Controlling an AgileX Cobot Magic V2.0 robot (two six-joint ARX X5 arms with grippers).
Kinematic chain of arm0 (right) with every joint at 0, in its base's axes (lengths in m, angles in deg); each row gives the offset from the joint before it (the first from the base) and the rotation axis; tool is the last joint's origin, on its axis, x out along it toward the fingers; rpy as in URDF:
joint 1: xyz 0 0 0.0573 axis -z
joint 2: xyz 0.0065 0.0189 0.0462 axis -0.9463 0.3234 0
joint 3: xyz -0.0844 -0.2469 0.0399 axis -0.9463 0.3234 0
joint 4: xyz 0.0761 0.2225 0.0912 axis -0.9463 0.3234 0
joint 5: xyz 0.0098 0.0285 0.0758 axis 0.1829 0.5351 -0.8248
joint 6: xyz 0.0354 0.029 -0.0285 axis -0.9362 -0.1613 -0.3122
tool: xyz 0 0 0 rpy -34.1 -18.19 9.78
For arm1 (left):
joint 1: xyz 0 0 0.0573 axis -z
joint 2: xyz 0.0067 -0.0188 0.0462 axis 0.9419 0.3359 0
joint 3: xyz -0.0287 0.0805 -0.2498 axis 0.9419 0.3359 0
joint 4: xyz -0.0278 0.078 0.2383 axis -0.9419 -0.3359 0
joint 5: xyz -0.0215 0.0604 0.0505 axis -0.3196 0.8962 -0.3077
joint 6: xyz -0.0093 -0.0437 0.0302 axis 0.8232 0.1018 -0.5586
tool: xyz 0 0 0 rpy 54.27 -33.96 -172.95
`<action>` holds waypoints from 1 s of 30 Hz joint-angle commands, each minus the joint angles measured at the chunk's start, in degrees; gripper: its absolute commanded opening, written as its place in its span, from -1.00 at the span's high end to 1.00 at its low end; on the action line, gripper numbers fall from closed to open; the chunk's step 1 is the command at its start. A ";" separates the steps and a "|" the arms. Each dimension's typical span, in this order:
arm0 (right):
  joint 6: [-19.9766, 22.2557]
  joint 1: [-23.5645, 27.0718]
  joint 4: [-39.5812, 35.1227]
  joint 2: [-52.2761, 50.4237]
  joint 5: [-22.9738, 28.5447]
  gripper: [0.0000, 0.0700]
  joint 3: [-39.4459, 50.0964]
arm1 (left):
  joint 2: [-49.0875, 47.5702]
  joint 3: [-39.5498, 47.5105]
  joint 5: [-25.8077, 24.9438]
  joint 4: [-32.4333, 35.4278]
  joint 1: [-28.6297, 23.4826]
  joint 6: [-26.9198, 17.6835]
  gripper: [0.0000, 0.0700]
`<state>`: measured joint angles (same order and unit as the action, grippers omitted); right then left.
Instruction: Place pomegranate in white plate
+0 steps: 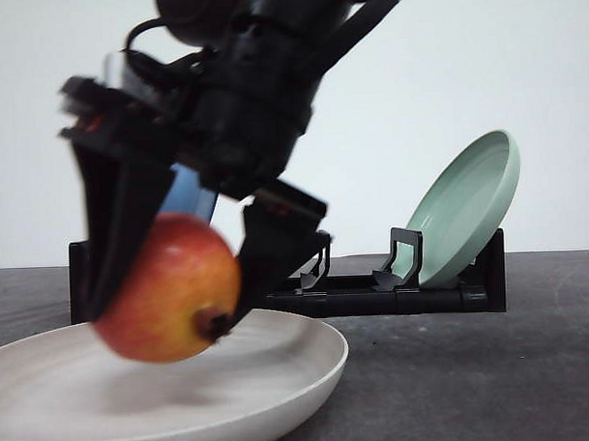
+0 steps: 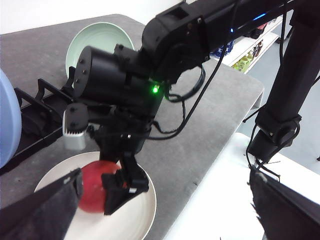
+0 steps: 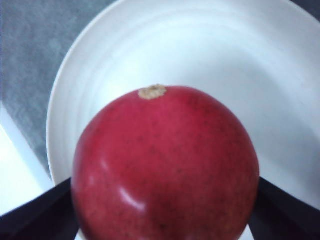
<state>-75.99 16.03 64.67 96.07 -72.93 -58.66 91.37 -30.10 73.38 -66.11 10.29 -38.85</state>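
My right gripper (image 1: 171, 297) is shut on the pomegranate (image 1: 166, 283), a red fruit blushing yellow-orange with a dark crown nub at its lower side. It hangs low inside the rim of the white plate (image 1: 281, 376) at the table's front left; contact with the plate cannot be told. In the right wrist view the pomegranate (image 3: 165, 160) sits between the two black fingers (image 3: 30, 217) over the plate (image 3: 200, 45). The left wrist view shows the right gripper (image 2: 102, 192) holding the fruit (image 2: 90, 192) above the plate (image 2: 142, 217). My left gripper (image 2: 165, 200) hovers off to the side, open and holding nothing.
A black dish rack (image 1: 375, 295) stands behind the plate, with a mint-green plate (image 1: 468, 210) leaning in it and a blue plate (image 1: 189, 193) partly hidden by the arm. The table's edge (image 2: 210, 165) runs close beside the white plate.
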 commanded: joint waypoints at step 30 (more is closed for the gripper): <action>1.69 -0.04 3.28 1.60 2.56 -1.00 -4.29 | 0.15 -1.18 0.17 0.44 0.79 -0.66 -0.82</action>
<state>-75.61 16.38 67.84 98.52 -70.35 -61.02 91.37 -30.10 73.38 -66.30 10.29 -38.85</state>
